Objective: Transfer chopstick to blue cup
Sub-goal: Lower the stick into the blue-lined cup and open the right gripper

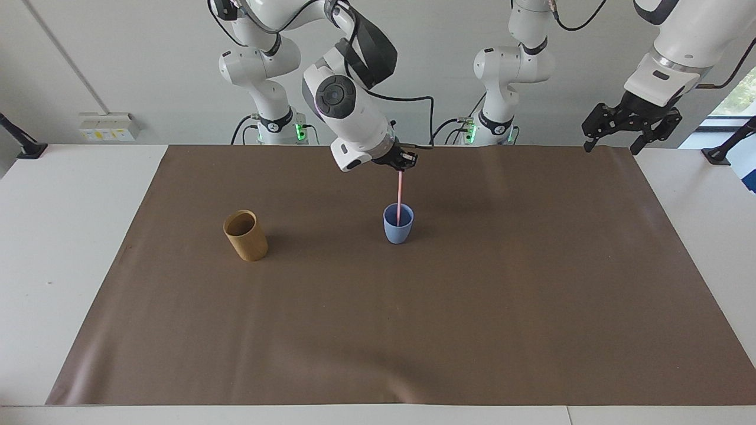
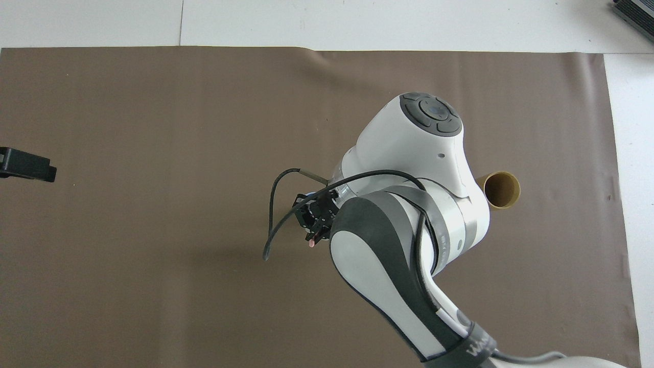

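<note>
The right gripper [image 1: 401, 166], upper centre of the facing view, is clamped on the top of the chopstick [image 1: 400, 198], which hangs nearly upright with its lower end inside the blue cup [image 1: 398, 224] at mid-frame. A tan cup [image 1: 245, 235] stands on the brown mat [image 1: 413, 330], toward the right arm's end. The left gripper [image 1: 629, 123] waits, fingers spread, at the upper right corner.

White glossy arms [image 1: 354, 112], dark grey joint bands, black cables, black pincers, green base lights.
</note>
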`<state>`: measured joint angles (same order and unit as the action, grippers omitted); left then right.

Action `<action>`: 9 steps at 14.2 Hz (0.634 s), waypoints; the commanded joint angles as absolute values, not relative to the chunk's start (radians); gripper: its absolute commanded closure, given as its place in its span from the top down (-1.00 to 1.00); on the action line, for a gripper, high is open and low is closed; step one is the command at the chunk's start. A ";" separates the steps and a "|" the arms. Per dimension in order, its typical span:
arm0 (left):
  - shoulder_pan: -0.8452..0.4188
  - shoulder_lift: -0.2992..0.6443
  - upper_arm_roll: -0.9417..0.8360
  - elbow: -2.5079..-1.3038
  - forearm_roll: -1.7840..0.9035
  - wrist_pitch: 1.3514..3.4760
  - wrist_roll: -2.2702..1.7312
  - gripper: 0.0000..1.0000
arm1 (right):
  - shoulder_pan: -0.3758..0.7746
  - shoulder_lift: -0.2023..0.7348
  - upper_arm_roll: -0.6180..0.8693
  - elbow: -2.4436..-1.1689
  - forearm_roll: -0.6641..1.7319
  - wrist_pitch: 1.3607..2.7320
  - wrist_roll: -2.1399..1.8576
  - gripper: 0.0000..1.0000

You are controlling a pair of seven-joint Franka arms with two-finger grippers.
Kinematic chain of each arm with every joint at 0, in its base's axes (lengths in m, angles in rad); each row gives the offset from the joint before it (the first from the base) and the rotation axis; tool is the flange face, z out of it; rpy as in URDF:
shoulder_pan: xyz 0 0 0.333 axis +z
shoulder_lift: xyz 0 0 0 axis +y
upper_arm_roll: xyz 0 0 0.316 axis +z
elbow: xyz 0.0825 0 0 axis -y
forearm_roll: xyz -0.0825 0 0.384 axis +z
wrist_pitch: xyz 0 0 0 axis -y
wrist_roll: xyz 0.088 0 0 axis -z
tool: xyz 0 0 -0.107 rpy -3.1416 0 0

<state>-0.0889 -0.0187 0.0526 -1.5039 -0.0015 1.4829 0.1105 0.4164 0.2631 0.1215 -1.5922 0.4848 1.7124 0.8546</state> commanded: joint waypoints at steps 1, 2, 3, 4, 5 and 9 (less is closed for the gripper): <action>-0.075 -0.026 0.040 -1.494 0.012 1.462 0.110 1.00 | 0.411 0.248 0.124 -1.618 0.508 1.726 0.861 0.48; -0.075 -0.026 0.040 -1.494 0.012 1.463 0.110 1.00 | 0.413 0.249 0.124 -1.617 0.503 1.726 0.861 0.92; -0.075 -0.026 0.040 -1.494 0.012 1.463 0.110 1.00 | 0.411 0.249 0.124 -1.614 0.497 1.721 0.861 1.00; -0.075 -0.026 0.040 -1.494 0.012 1.463 0.110 1.00 | 0.405 0.244 0.124 -1.606 0.491 1.709 0.858 1.00; -0.075 -0.026 0.040 -1.494 0.012 1.463 0.110 1.00 | 0.394 0.238 0.121 -1.588 0.489 1.680 0.847 1.00; -0.075 -0.026 0.040 -1.494 0.012 1.463 0.110 1.00 | 0.373 0.152 0.114 -1.555 0.272 1.618 0.746 1.00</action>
